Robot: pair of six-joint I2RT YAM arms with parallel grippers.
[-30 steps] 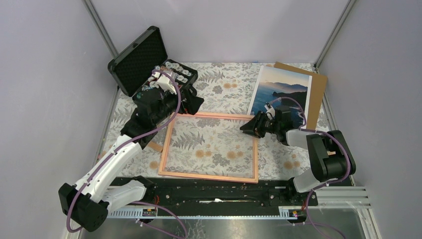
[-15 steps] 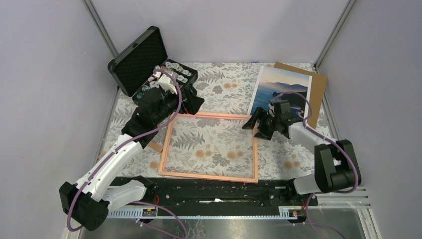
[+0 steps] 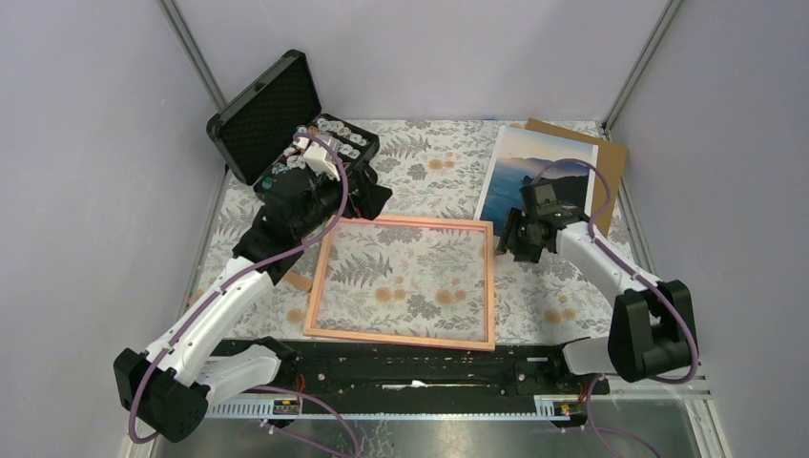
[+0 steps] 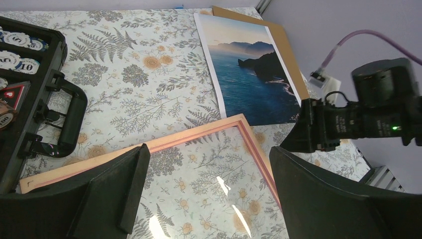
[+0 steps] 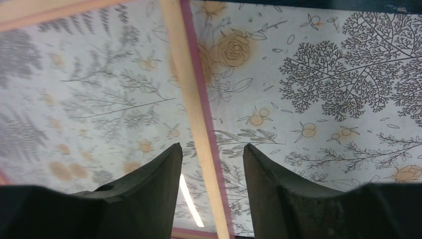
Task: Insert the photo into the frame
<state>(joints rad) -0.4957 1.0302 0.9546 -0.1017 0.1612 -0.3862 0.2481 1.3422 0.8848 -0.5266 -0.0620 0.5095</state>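
R hand spread, fingers either side of the frame right rail, not pinching it. L hand wide open over frame's far edge. Photo lies on brown board, far-right of tabletop.

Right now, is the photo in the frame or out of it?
Out. The photo lies face up on the brown board, beyond the frame; only tablecloth shows through its glass.

There is one picture frame, one photo, one brown cardboard sheet and one black case. The case holds many poker chips, too crowded to count. Two robot arms are there: the left arm and the right arm.
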